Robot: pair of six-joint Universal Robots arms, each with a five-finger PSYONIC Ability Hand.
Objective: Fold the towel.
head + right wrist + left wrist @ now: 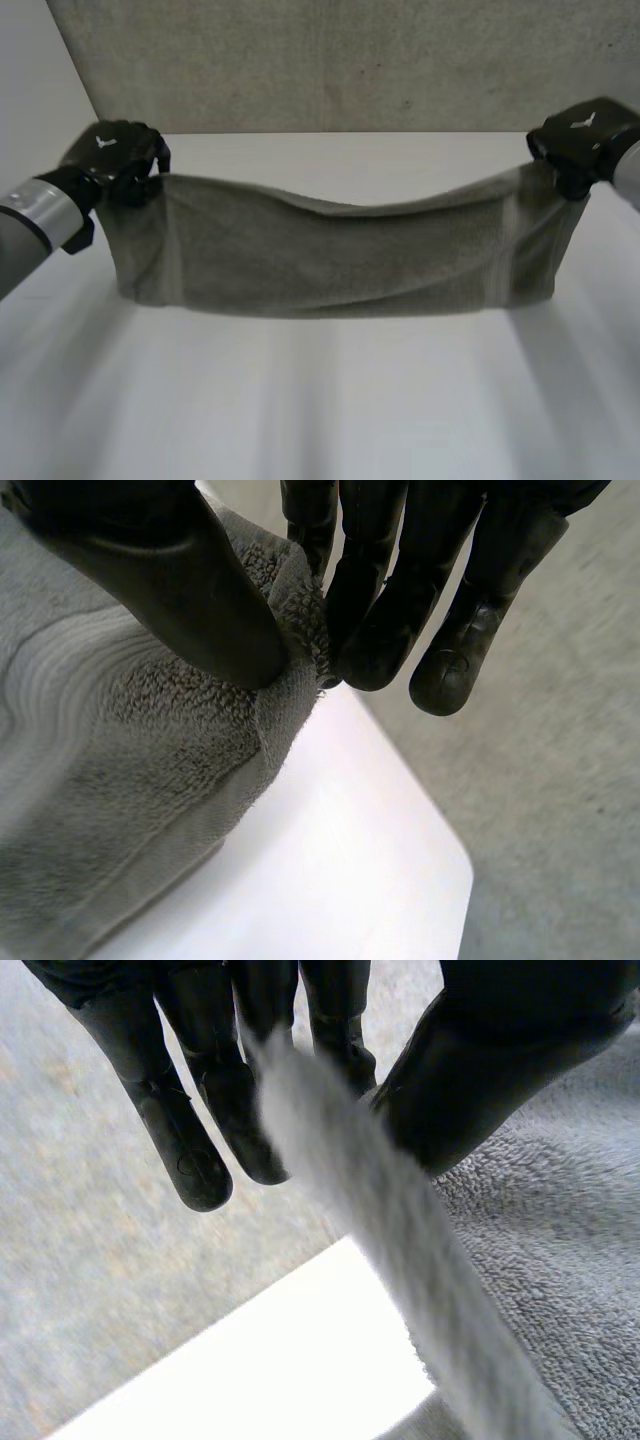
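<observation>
towel hangs spread wide between the two hands, above the white desk. we see its upper edge sag a little in the middle, while its lower edge is down near the desk top; we cannot tell whether it touches. the left hand has one upper corner. in the left wrist view the cloth edge is pinched between the thumb and the inner fingers, and the outer fingers are straight and free. the right hand has the other upper corner. in its own wrist view we see the thick hem squeezed between thumb and fingertips. grey carpet lies beyond the desk edge.
</observation>
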